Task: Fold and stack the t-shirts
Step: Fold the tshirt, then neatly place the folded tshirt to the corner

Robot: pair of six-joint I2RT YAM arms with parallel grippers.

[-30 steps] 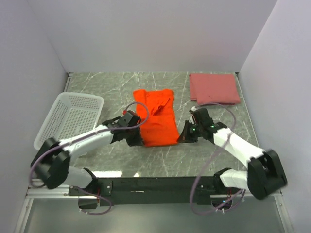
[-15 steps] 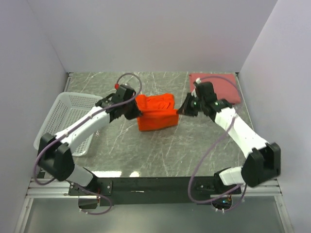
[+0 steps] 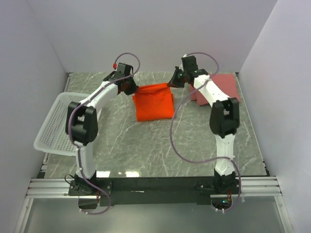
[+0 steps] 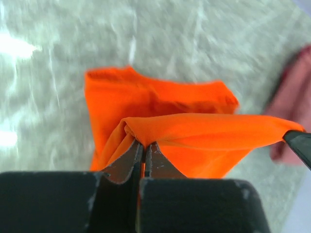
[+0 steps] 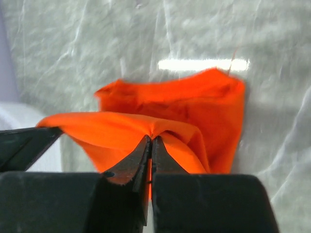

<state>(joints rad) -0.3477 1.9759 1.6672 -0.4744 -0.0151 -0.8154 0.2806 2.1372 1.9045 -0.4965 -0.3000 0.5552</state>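
Grey, white-veined marbled table, seen from above, walled in pale on three sides. Upper centre of the frame: orange t-shirt, folded to a rough square, lower part flat on the stone, top edge raised off it. Upper right corner: pink t-shirt, folded flat, just beside the orange one but not touching. Left side: white mesh basket, standing at the table's edge against the wall.
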